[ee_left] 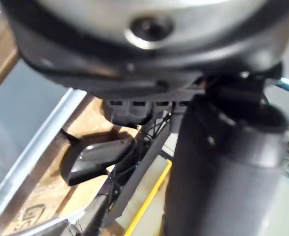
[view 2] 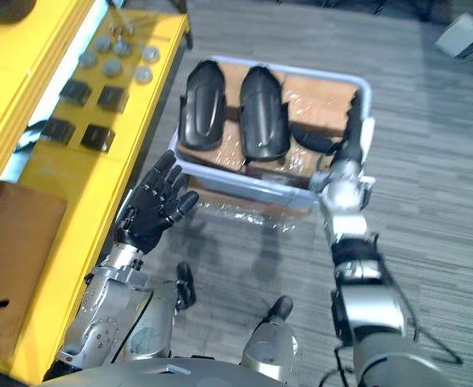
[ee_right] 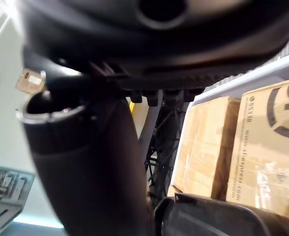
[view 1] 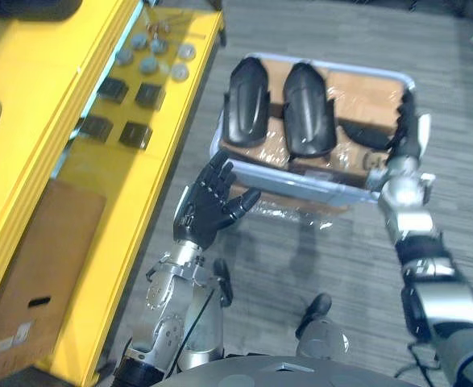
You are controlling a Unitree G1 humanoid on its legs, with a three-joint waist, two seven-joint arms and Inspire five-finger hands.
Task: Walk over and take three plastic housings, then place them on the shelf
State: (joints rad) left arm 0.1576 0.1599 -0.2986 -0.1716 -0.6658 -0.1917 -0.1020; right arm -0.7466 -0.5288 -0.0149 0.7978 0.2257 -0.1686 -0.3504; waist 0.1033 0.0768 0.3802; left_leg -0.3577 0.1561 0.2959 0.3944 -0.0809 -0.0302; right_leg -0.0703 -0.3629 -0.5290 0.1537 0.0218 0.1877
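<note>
Two black plastic housings [view 1: 248,101] [view 1: 309,109] lie side by side on wrapped cardboard boxes [view 1: 361,93] inside a pale bin [view 1: 284,184] on the floor. A smaller dark part [view 1: 365,133] lies near the bin's right wall. The right robot hand [view 1: 405,137] reaches in over that wall, arm stretched forward, fingers seemingly straight and holding nothing. The left robot hand [view 1: 208,201] hovers by the bin's near left corner, fingers spread, empty. The yellow shelf [view 1: 139,185] stands to the left.

My left hand [view 1: 208,201] is raised, fingers spread and straight, thumb angled out beside them. My right hand [view 1: 405,137] reaches ahead on the stretched right arm [view 1: 420,238], fingers straight together, white cover on the back of the hand.
</note>
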